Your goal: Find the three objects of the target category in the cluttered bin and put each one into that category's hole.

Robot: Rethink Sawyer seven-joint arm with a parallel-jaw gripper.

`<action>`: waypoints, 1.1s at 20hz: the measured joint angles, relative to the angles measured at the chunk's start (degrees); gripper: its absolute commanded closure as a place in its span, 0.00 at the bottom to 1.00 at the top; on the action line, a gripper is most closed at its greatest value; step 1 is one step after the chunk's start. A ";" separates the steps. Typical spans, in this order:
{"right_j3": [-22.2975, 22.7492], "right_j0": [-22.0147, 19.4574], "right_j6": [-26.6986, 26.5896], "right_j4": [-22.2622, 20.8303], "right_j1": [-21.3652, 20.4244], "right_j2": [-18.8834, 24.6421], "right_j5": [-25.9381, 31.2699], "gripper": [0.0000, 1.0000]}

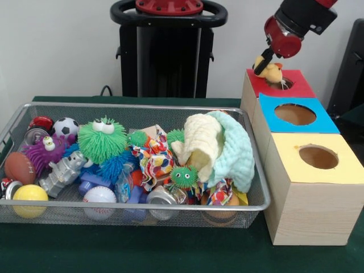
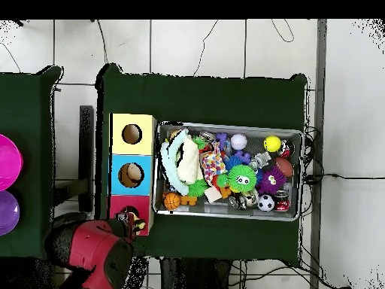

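Three boxes stood in a row beside the bin (image 1: pixel 253 170): red box (image 1: pixel 296 86), blue box (image 1: pixel 327 120), yellow box (image 1: pixel 341 165), each with one round hole. The gripper (image 1: pixel 263 65) hung over the red box, its fingers pinching a small yellow plush toy (image 1: pixel 273 72) just above that hole. The bin held one white ball, one yellow ball (image 1: pixel 29 196) and one soccer ball (image 1: pixel 66 127). Only the overhead view showed something lying inside the blue box's hole (image 2: pixel 131 175).
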 measured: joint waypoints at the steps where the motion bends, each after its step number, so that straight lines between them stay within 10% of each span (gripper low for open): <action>1: -0.28 0.00 0.00 0.00 0.24 0.00 0.13 1.00; 22: -12.94 2.71 0.00 -2.35 10.88 -5.80 14.58 1.00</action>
